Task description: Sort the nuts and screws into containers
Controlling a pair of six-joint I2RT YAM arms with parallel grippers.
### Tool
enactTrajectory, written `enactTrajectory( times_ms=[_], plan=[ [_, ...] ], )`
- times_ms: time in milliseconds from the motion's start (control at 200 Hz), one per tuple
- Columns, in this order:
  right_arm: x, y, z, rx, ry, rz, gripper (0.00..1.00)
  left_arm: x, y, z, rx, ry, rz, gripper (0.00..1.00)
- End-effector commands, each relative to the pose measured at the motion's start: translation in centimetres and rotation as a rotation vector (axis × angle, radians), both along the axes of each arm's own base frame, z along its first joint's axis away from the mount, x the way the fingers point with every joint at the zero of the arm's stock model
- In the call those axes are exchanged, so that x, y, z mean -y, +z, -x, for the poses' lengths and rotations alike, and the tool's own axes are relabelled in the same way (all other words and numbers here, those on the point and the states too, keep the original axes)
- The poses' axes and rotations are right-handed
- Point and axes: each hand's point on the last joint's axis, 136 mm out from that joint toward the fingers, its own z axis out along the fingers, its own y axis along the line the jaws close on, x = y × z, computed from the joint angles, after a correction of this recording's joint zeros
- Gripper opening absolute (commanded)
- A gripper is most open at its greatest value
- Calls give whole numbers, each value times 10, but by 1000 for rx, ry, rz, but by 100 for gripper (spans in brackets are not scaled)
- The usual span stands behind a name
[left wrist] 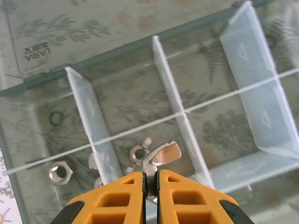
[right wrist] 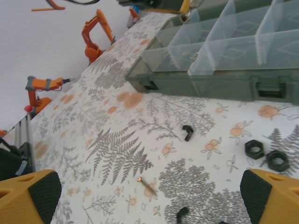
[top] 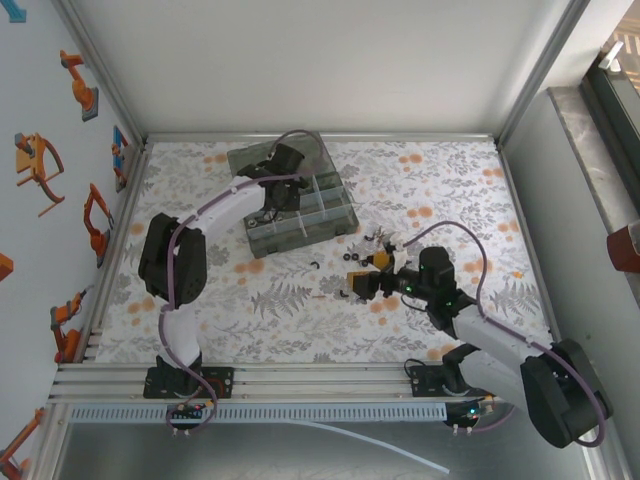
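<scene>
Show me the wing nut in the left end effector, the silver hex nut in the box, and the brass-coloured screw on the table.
wing nut [left wrist: 164, 153], left wrist view, on its shiny wing.
silver hex nut [left wrist: 52, 173], left wrist view, on its left rim.
brass-coloured screw [right wrist: 147, 185], right wrist view, mid-shaft.

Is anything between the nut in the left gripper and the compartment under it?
Nothing visible does. The left gripper holds the nut right above the open compartment, and the lid is folded back.
</scene>
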Motion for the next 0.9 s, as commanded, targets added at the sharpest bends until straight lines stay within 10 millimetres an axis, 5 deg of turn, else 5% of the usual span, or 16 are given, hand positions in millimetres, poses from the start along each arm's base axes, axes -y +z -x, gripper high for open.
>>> enactTrajectory(
  times_ms=[0, 376, 636, 736, 896],
  plan=[
    [-19, 22, 1, 88, 62, -23, 100, -6, -14, -1, -38, 42, -21, 7],
    [-21, 22, 1, 124, 47, -5, 99, -8, -37, 0, -93, 45, -37, 13],
    [-17, 24, 0, 140, 26, 6, 100, -4, -20, 3, -64, 30, -18, 21],
    [-7, 22, -7, 133, -38, 51, 100, 24, 0, 10, 3, -83, 14, 24],
    [33, 8, -35, 75, -270, 130, 100, 107, 26, 38, 82, -371, 118, 33]
  ],
)
